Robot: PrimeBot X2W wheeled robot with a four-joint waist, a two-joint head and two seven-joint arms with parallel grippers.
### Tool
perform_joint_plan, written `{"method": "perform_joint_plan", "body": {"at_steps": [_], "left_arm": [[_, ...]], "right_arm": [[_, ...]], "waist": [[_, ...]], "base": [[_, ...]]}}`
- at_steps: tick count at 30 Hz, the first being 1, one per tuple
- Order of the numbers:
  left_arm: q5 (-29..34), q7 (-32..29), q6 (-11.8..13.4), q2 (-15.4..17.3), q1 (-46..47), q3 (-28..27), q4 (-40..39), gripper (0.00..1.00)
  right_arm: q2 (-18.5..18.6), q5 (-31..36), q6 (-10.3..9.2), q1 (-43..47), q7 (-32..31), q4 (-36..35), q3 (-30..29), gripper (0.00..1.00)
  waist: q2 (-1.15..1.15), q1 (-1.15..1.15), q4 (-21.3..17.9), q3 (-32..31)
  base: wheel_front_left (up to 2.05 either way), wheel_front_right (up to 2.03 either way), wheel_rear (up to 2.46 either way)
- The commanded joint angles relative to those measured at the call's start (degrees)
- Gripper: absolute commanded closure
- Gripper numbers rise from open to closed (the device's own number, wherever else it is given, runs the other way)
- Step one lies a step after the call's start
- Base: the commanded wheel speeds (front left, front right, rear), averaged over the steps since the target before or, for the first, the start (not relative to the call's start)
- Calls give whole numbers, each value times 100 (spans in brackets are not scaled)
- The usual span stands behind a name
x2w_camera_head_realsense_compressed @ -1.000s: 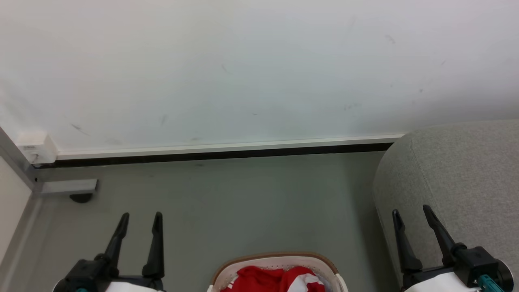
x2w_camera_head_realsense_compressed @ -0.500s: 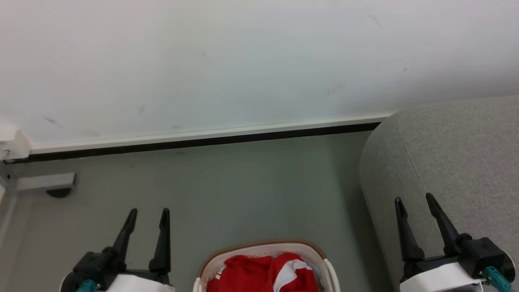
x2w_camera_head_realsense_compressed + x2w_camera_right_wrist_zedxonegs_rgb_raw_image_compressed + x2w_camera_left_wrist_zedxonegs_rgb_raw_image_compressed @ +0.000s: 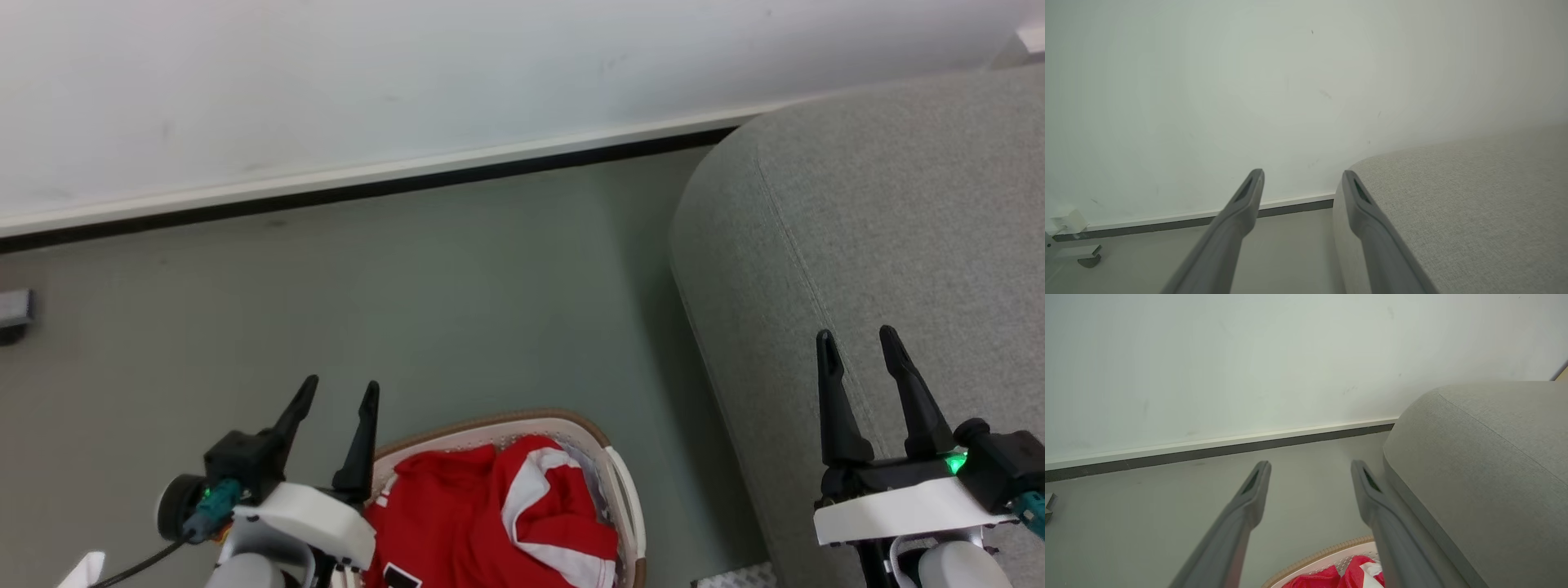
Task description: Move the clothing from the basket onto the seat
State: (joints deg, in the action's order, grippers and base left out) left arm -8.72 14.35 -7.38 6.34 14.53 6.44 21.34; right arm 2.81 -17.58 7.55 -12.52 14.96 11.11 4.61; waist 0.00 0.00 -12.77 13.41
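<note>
- Head view: the left claw [image 3: 341,384] stands wide with nothing between its fingers, which point up and away over the floor [image 3: 408,286].
- The right claw [image 3: 856,333] is equally wide and empty. It hangs over the front edge of the seat [image 3: 898,204].
- The clothing [image 3: 473,514] lies crumpled in the basket [image 3: 490,420], just right of the left claw and back from its fingertips, toward the robot.
- The left claw's right-hand finger crosses the basket's brown rim in this view; whether it touches the rim cannot be told.
- Left wrist view: between the fingers of the left claw [image 3: 1310,463] there is floor, with the basket's rim and the clothing low down. The clothing [image 3: 1331,577] shows low at the bottom edge, beside the right-hand finger, inside the basket [image 3: 1314,557]. The seat [image 3: 1474,457] rises just right of that finger.
- Right wrist view: the right claw [image 3: 1302,172] points at the wall, with the seat [image 3: 1474,204] under its right-hand finger.
- As a heap, the shirt shows no clear long axis.
- Judgement: the left claw is much nearer. It would need to tip down and draw back to the right to reach the fabric.
</note>
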Motion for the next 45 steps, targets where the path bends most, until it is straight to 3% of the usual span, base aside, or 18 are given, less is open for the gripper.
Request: {"method": "perform_joint_plan", "body": {"at_steps": [1, 15, 19, 28, 45], "left_arm": [[-38, -42, -14, 67, 99, 42, 77, 0], [-223, -748, -7, 843, 1313, 1606, 1687, 0], [-140, -935, -8, 1029, 1605, 2298, 2184, 0], [-265, -1291, -8, 1243, 2218, 3453, 3229, 0], [462, -1716, -8, 1486, 3156, 4884, 4432, 0]], "right_arm": [[1, -180, -12, -91, 19, -33, 30, 0], [3, -555, -12, -770, 20, -704, 159, 0], [2, -755, -12, -848, 20, -898, 152, 0], [1, -1270, -12, -949, 21, -1330, 170, 0], [1, -1613, -12, -966, 21, -1557, 210, 0]], "waist": [[0, 0, -221, 279], [0, 0, -767, 1440], [0, 0, -880, 1749], [0, 0, -1184, 2398], [0, 0, -1430, 3386]], "base": [[0, 0, 0], [0, 0, 0], [0, 0, 0], [0, 0, 0], [0, 0, 0]]}}
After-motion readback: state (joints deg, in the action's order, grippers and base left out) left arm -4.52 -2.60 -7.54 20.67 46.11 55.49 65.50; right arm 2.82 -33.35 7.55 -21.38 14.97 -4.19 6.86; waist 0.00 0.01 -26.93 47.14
